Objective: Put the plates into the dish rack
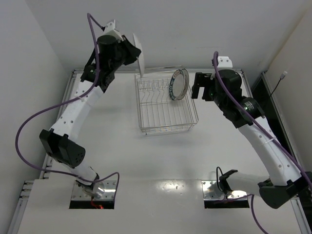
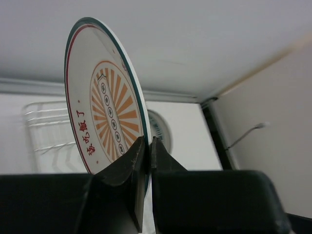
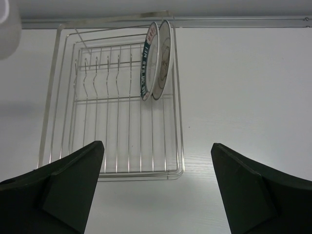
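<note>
My left gripper [image 1: 132, 52] is shut on the rim of the white plate with the orange sunburst centre [image 2: 105, 112]. It holds that plate [image 1: 140, 62] upright in the air, above the far left corner of the dish rack [image 1: 165, 105]. The teal-rimmed plate [image 3: 146, 63] and a white plate [image 3: 164, 56] with a printed design stand side by side in the tines at the rack's right end [image 1: 179, 84]. My right gripper [image 3: 157, 161] is open and empty, just right of the rack [image 1: 199, 86].
The silver wire rack [image 3: 112, 102] has several free tine slots left of the two plates. The table's raised back edge [image 1: 161, 69] runs just behind the rack, with white walls around. A black strip [image 1: 273, 92] lies at the right.
</note>
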You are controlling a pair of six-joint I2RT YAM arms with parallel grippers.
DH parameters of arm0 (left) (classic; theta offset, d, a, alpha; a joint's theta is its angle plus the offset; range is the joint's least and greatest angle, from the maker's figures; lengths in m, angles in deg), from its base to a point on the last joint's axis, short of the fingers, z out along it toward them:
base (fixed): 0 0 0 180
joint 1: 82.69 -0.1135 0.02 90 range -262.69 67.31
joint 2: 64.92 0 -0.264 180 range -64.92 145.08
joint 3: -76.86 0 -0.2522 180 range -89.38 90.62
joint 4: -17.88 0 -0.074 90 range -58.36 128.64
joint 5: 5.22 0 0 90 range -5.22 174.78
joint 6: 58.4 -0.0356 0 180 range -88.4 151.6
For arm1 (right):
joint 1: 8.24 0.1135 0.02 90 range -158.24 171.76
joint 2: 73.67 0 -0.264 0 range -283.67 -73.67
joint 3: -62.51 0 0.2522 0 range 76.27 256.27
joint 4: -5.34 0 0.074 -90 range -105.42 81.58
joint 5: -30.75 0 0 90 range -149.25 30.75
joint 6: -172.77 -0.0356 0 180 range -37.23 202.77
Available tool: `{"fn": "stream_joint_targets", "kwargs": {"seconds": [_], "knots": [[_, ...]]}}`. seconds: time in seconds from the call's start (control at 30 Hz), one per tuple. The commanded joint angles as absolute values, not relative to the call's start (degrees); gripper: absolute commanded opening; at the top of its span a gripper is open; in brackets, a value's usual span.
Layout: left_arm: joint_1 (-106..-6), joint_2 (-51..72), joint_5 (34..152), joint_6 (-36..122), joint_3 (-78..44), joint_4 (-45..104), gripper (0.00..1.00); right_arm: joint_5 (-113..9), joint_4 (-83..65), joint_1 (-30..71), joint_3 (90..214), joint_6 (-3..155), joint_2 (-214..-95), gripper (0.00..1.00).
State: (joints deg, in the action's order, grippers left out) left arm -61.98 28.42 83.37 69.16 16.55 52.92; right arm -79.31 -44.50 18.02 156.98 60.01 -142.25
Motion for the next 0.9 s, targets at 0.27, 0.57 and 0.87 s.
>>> {"fn": "stream_joint_targets", "kwargs": {"seconds": [0.27, 0.57, 0.87], "knots": [[-55.8, 39.7, 90.8, 85.9, 13.4, 19.9, 0.0, -79.0, -43.4, 16.9, 150.8, 58.8, -136.3, 0.92], [-52.1, 45.0, 86.8, 86.4, 14.1, 18.7, 0.0, -78.5, -43.9, 15.8, 149.0, 58.8, -133.9, 0.95], [-52.1, 45.6, 83.6, 85.8, 10.0, 18.7, 0.0, -77.5, -43.9, 15.3, 147.9, 58.8, -133.4, 0.96]]}}
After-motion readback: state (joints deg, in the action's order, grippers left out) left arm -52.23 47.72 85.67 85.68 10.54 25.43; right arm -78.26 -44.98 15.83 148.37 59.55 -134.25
